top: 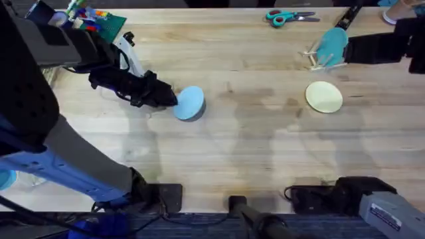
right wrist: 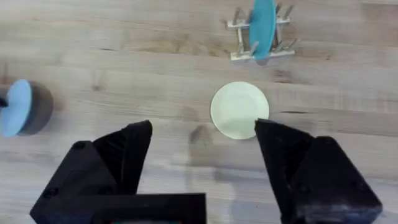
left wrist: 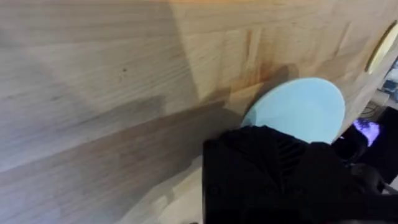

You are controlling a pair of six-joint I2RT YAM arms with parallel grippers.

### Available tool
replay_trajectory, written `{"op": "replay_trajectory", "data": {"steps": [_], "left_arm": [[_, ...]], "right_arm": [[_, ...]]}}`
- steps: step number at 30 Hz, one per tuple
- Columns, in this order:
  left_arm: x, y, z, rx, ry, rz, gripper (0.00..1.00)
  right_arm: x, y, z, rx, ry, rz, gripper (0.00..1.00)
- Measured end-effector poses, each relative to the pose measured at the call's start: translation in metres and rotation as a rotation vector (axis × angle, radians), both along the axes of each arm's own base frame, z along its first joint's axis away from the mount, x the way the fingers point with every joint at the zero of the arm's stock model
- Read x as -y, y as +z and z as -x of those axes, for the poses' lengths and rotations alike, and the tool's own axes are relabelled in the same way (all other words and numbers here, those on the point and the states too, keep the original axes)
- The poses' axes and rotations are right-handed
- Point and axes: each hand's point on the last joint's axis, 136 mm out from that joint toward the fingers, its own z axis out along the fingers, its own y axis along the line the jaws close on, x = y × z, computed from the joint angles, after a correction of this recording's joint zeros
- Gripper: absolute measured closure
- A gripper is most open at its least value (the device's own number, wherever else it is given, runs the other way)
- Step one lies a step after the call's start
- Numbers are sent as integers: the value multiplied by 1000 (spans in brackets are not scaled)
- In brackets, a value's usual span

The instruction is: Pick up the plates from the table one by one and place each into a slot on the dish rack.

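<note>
- Right now the left gripper sits at the light blue plate, which is out on the table left of the middle, roughly midway between the near and far edges.
- The plate looks lifted and tipped, with a dark shadow under it in the overhead and right wrist views; from the left wrist it pokes out just past the black fingers. My read is that the jaws are clamped on its rim, though the contact itself is hidden.
- The cream-yellow plate lies flat toward the right side of the table, just in front of the dish rack.
- The rack stands near the far right corner, with a darker teal plate upright between its pegs.
- The right gripper hangs with its jaws spread wide and nothing between them; the cream plate lies ahead of them, slightly toward one finger, with the rack beyond.
- The coming move turns on the carry: the rack lies well to the right of the blue plate and farther back, so the plate must cross the table and arrive on edge, parallel to the teal plate, to enter a free slot.
- The right arm is nearer the cream plate.
</note>
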Motion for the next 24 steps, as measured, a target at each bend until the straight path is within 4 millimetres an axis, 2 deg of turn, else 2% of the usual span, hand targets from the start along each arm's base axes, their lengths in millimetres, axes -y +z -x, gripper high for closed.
{"op": "replay_trajectory", "data": {"steps": [13,16,24], "left_arm": [[1,0,-1,-13,17,12,960],[1,-1,-1,-13,17,12,960],[1,0,-1,-11,17,12,961]], "right_arm": [[-1,-1,0,-6,1,-10,7],[-9,-4,-2,-24,23,-52,7],[-40,-25,-14,-165,3,-302,7]]}}
